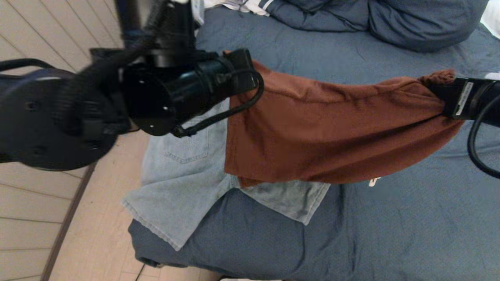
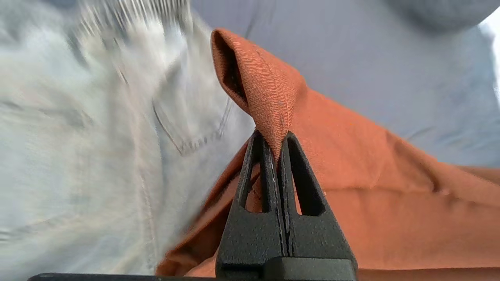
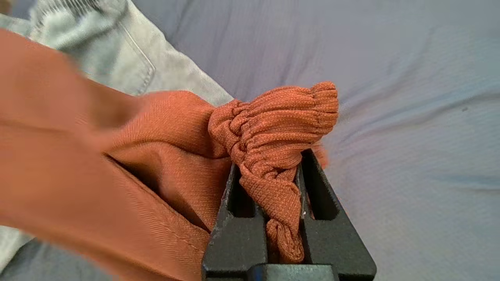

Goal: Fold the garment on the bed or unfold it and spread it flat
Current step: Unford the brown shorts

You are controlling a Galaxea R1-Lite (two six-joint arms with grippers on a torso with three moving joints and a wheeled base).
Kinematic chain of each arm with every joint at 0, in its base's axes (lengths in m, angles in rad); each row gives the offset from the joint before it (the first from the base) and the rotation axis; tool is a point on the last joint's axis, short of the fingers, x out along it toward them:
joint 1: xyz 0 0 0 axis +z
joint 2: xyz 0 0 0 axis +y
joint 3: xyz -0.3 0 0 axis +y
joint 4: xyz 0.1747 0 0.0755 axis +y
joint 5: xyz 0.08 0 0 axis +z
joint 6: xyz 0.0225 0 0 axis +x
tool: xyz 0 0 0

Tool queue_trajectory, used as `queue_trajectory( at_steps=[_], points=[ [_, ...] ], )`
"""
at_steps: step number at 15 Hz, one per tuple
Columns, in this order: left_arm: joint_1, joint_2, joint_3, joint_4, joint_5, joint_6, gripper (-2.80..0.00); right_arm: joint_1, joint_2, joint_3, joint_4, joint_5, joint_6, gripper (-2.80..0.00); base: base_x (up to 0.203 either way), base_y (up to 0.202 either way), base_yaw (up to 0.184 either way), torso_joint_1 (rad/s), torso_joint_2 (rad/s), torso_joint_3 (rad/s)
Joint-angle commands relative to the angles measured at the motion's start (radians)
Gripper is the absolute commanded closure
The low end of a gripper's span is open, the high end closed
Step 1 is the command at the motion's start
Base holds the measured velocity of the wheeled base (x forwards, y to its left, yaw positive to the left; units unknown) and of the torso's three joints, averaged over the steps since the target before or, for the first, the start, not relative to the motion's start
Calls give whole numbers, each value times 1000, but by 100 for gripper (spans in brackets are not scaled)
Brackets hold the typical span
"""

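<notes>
A rust-orange garment [image 1: 328,132] hangs stretched between both arms above the slate-blue bed [image 1: 410,218]. My left gripper [image 2: 276,146] is shut on a thin fold of its left corner [image 2: 269,93]. Its gathered ribbed waistband [image 3: 281,128] sits bunched inside my right gripper [image 3: 269,171], which is shut on it. In the head view the left gripper [image 1: 240,62] sits at the cloth's upper left end and the right gripper [image 1: 449,95] at its right end. The cloth sags in the middle, its lower edge over the bed.
Light-blue denim shorts [image 1: 183,183] lie flat under the orange garment near the bed's left edge, partly overhanging it. Blue pillows [image 1: 410,19] and a striped cloth [image 1: 250,6] lie at the head of the bed. Wooden floor [image 1: 47,218] runs along the left.
</notes>
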Motion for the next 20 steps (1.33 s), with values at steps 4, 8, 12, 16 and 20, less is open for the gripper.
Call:
queue_trajectory(
  at_steps=[4,8,12,16,20],
  points=[
    [-53,-276,68,4,2,82,0,11,-174,33,3,8,-8,0,0,0,0,0,0,0],
    [-137,-318,102,43,0,110,0,22,-253,46,114,13,-15,0,0,0,0,0,0,0],
    [-227,-294,150,108,-7,112,0,22,-281,114,203,12,-17,0,0,0,0,0,0,0],
    [-257,-196,287,106,-6,102,0,-5,-205,140,375,3,-25,0,0,0,0,0,0,0],
    [-98,4,299,6,-67,37,0,-58,-3,148,351,-1,-32,0,0,0,0,0,0,0]
  ],
)
